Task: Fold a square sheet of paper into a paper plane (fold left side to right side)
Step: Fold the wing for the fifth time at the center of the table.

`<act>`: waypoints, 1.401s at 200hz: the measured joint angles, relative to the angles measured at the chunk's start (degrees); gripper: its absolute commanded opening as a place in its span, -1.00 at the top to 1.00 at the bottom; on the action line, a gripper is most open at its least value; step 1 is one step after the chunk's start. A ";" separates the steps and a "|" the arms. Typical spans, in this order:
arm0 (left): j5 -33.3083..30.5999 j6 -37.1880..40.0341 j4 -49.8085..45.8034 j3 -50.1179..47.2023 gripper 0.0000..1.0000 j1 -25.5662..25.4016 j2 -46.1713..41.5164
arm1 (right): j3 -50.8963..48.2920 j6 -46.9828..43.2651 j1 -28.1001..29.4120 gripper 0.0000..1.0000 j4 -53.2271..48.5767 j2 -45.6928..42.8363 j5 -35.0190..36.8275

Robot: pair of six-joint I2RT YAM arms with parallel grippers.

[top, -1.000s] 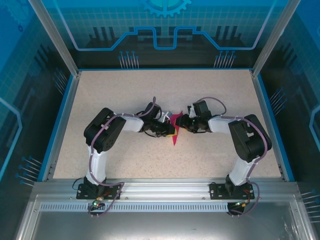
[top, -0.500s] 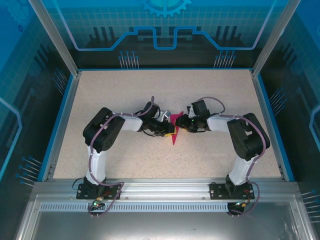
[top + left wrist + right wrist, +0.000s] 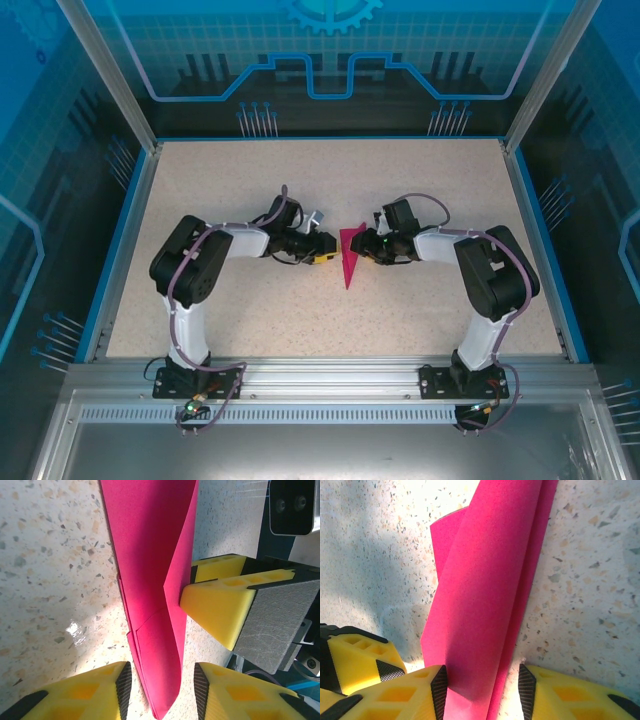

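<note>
Right now the narrow magenta-pink paper plane (image 3: 349, 255) lies near the middle of the speckled beige table (image 3: 230, 190), its sharp tip pointing toward the table's near edge. Its upper layer bows upward rather than lying flat, so the left-to-right fold looks made but not yet pressed.

To finish this well, I judge, the long edges should be lined up first. The crease should then be pressed flat from tip to tail without dragging the thin paper across the table.

The left gripper (image 3: 322, 256) sits low just left of the table's middle. Its yellow fingers are spread with nothing between the pads, close to the paper but not gripping it. The right gripper (image 3: 368, 248) sits just right of the table's middle, half spread and straddling the plane's raised edge. One finger touches the paper and a gap shows at the other, so it is not clamped.

Both arms reach inward over the table, elbows out, forearms low, wrists facing each other.
</note>
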 measured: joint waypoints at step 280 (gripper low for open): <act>2.69 -4.02 2.64 7.52 1.00 -1.84 8.66 | 0.11 -0.22 -0.20 -0.13 0.24 -0.22 -1.33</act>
